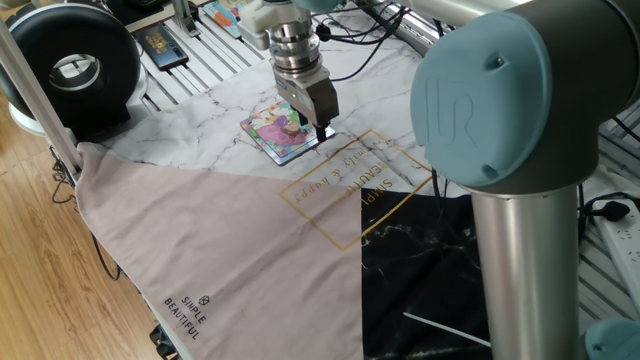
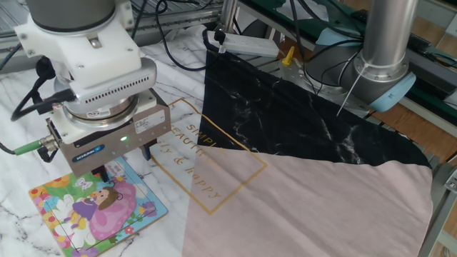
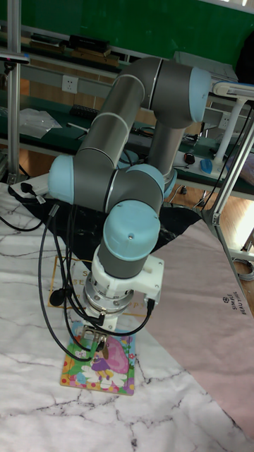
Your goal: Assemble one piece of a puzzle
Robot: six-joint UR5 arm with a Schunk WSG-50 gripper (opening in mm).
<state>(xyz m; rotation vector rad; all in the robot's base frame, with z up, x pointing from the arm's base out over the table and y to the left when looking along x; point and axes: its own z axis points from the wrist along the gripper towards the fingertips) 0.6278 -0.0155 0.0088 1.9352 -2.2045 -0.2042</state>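
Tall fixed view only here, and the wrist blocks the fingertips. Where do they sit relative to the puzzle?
Observer: In the other fixed view, one of the gripper's fingers is over the puzzle's far edge. The other looks just past its corner, over the marble cloth.
Operator: Anything behind the arm?
Observer: One fixed view shows a dark booklet and a black round device beyond the puzzle.

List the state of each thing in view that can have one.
Colourful cartoon jigsaw puzzle board: flat on the white marble-print mat, under the gripper.
Two-finger gripper: fingertips at the board's edge; open.
Pale puzzle piece: not visible.
Black round fan: upright.
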